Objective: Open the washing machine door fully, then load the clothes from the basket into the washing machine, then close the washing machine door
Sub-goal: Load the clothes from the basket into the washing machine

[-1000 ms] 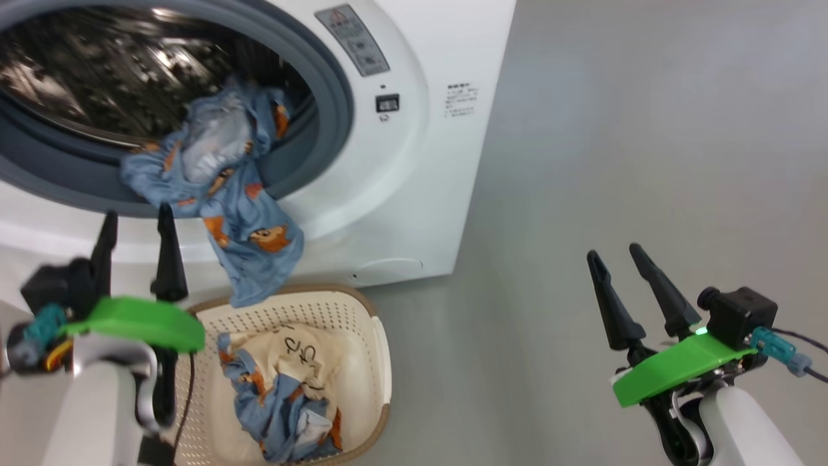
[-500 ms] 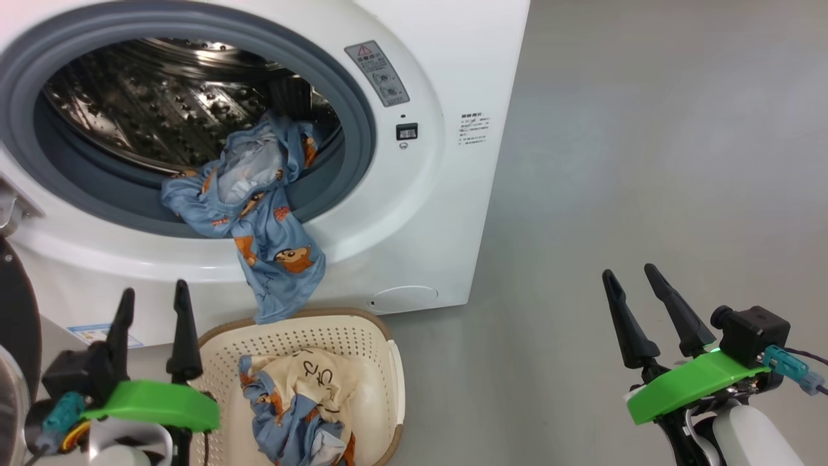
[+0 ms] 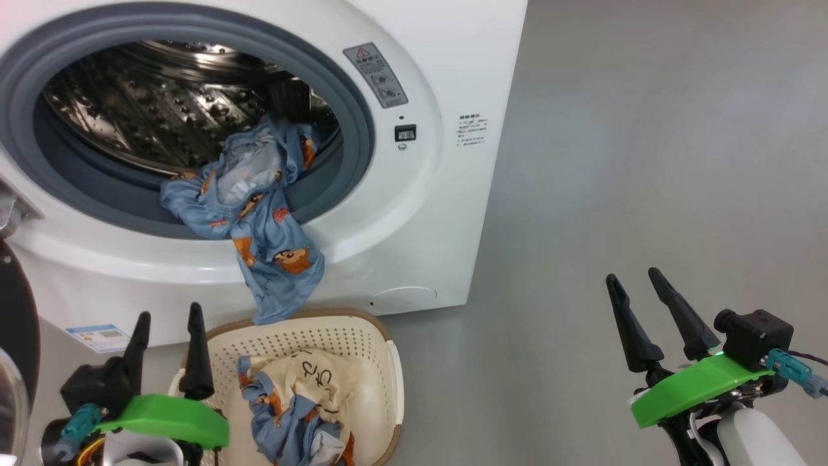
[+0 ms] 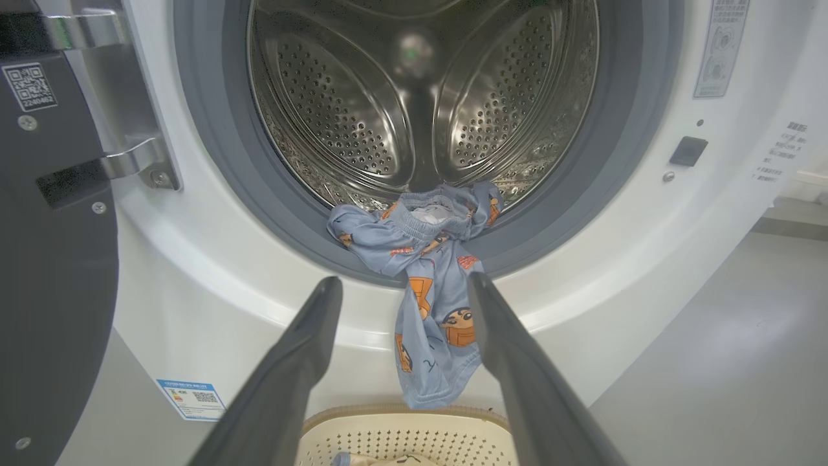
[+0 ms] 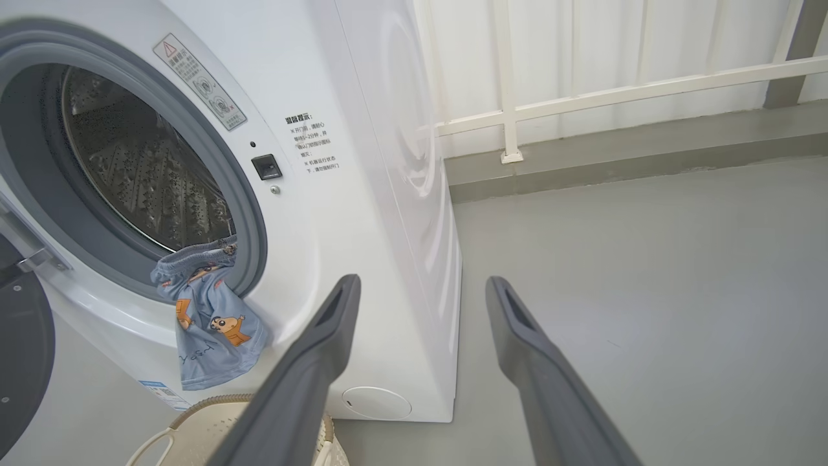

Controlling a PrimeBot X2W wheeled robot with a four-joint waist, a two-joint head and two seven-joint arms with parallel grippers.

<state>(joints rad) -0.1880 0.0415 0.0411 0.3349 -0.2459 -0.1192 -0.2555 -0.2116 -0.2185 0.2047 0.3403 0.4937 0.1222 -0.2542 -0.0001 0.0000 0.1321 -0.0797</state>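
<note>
Draping over the grey rubber seal of the washer, a blue printed garment hung toward the perforated cream basket below, which held crumpled clothes. Left gripper and right gripper stood spread, empty, before the washer; glossy door open.

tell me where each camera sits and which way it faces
Head view: on the head, looking down at the washing machine, basket and blue garment draped over its seal; left jaws and right jaws open at the bottom corners.
Left wrist view: left wrist, facing into the drum; open left jaws, door at left.
Right wrist view: right wrist, facing the machine's front, side and floor; open right jaws.
Shared: all three show the garment.
</note>
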